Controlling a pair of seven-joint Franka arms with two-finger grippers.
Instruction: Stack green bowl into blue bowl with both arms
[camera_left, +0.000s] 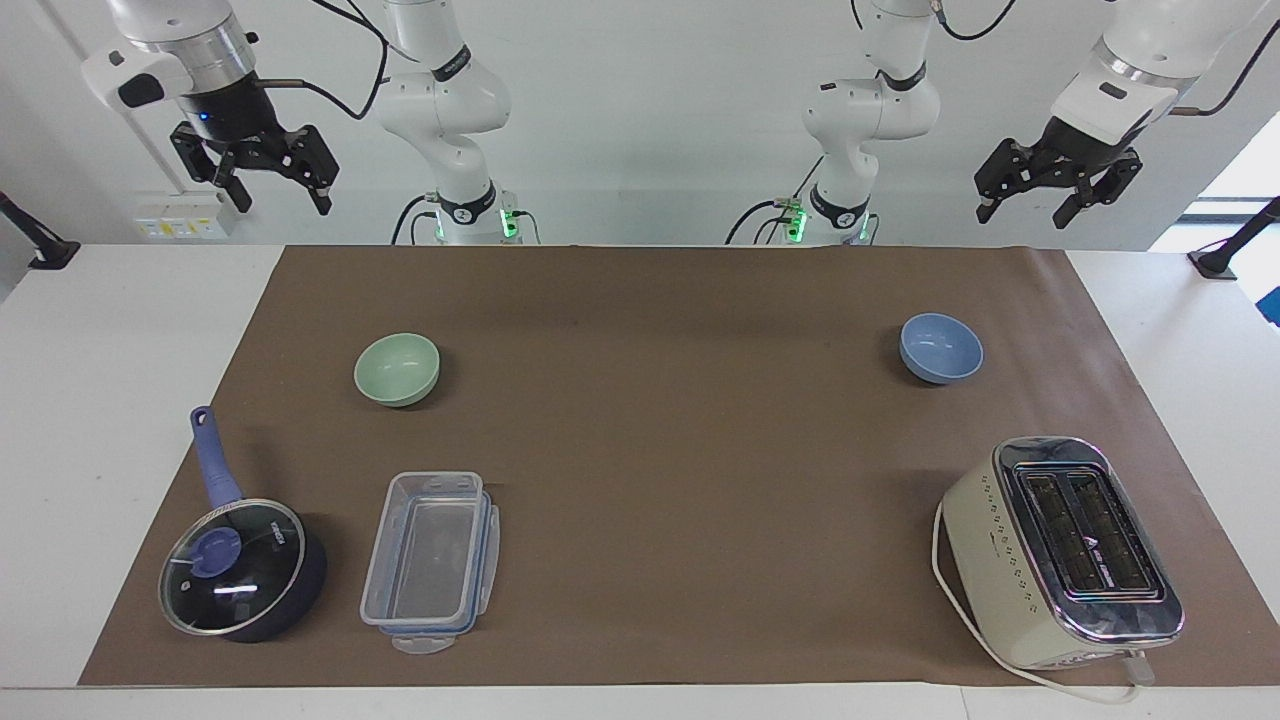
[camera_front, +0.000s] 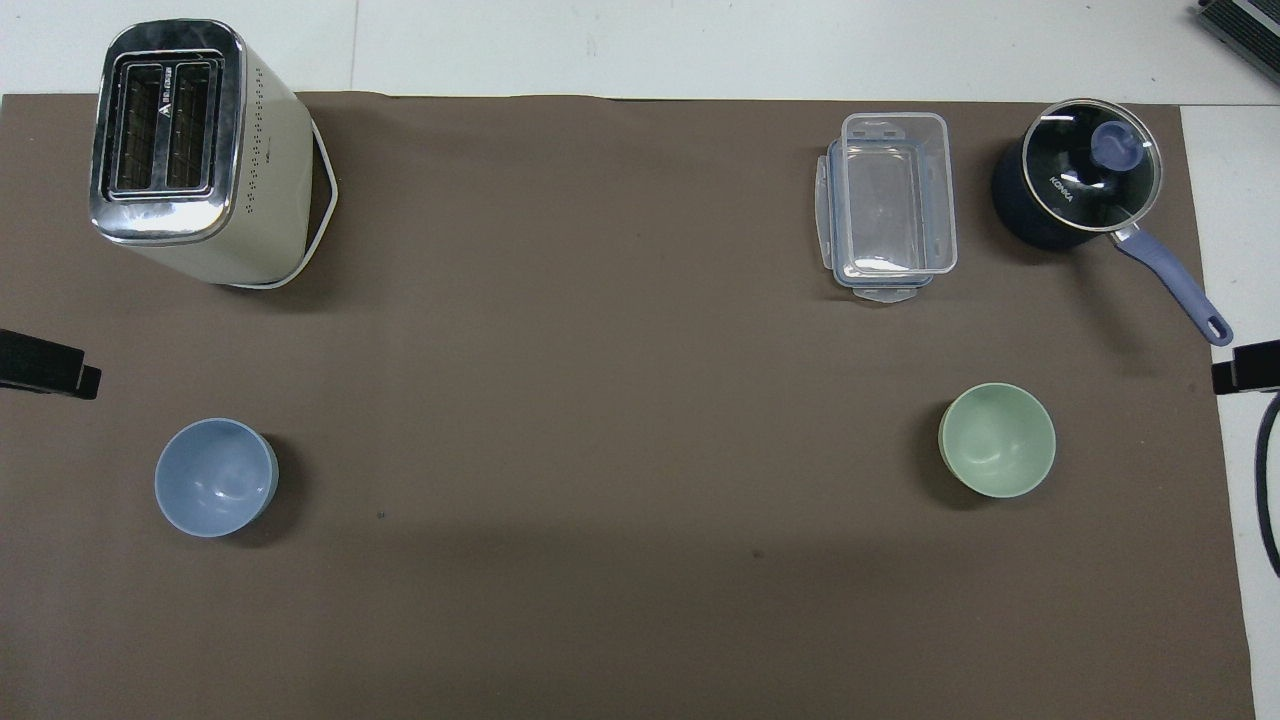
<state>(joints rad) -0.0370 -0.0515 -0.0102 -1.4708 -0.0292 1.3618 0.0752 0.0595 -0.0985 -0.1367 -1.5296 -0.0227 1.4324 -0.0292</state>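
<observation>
Pincers mostly cropped overhead; left pincer (camera_left: 1058, 190), right pincer (camera_left: 254, 175) spread.

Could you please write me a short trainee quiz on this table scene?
1. True or false: the green bowl sits inside the blue bowl.
2. Which item lies beside the saucepan: A toaster, B clear container, C blue bowl?
3. Fill in: both the left gripper and right gripper hang ____ above the table, holding nothing.

Key: 1 false, they stand apart at the two arms' ends of the mat. 2 B. 3 open.
</observation>
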